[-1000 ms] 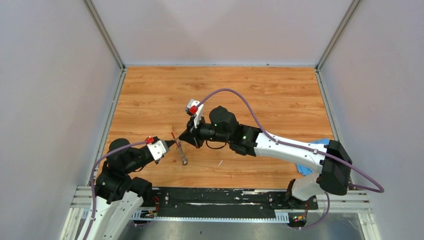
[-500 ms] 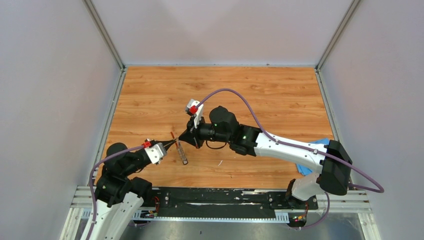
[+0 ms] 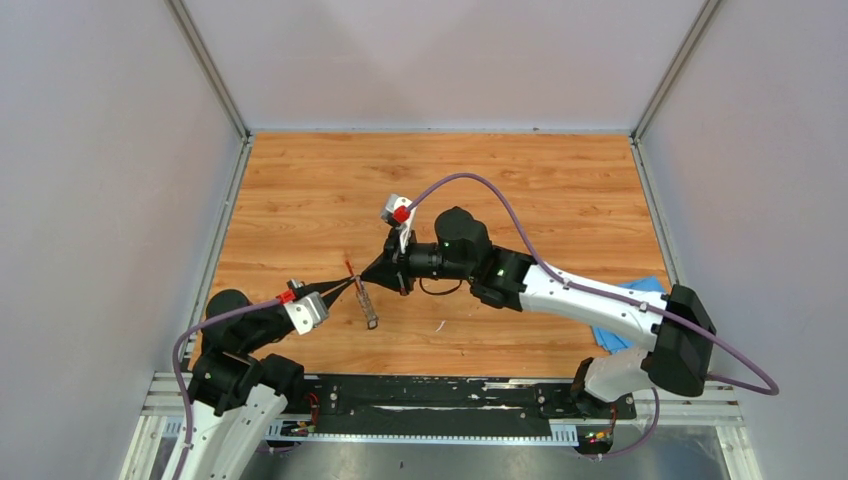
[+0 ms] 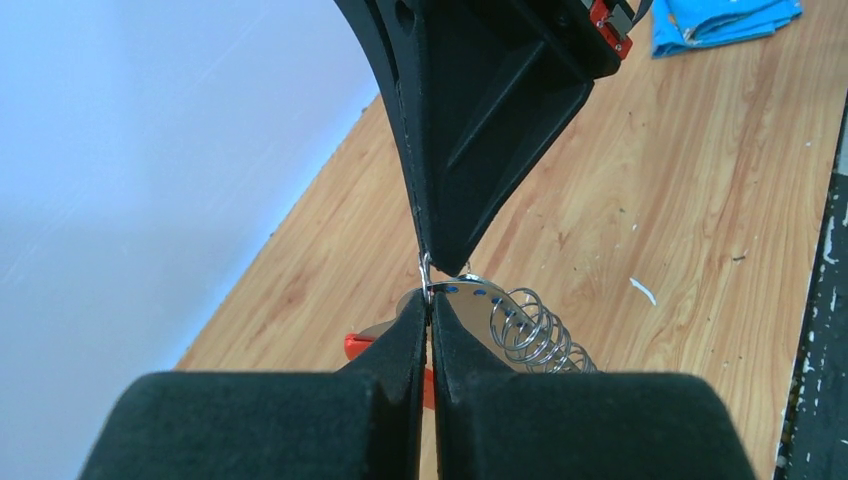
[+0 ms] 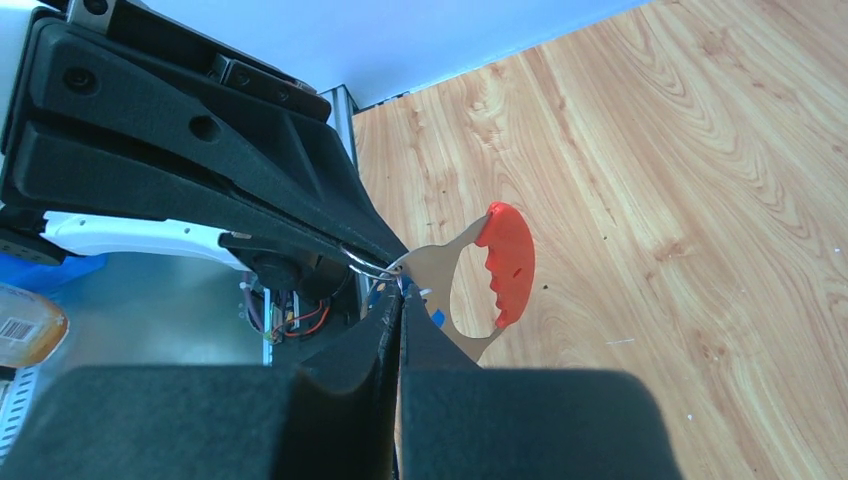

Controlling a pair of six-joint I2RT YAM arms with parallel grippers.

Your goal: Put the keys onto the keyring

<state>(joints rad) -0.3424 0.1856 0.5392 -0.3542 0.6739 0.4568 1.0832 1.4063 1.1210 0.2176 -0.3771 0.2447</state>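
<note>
Wood-grain table point(image 3: 560, 200); left gripper point(image 3: 348, 286) clamped on the wire of the keyring point(image 3: 367, 308); its red loop and grey coil hang where the tips meet; right gripper point(image 3: 368, 281) pinched closed on it, tip to tip; blue cloth point(image 3: 606, 338) far right.

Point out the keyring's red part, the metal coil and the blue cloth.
keyring point(image 5: 508, 262): right wrist view, on its red curved grip.
metal coil point(image 4: 530, 333): left wrist view, on the middle loops.
blue cloth point(image 4: 722, 20): left wrist view, on its middle.
</note>
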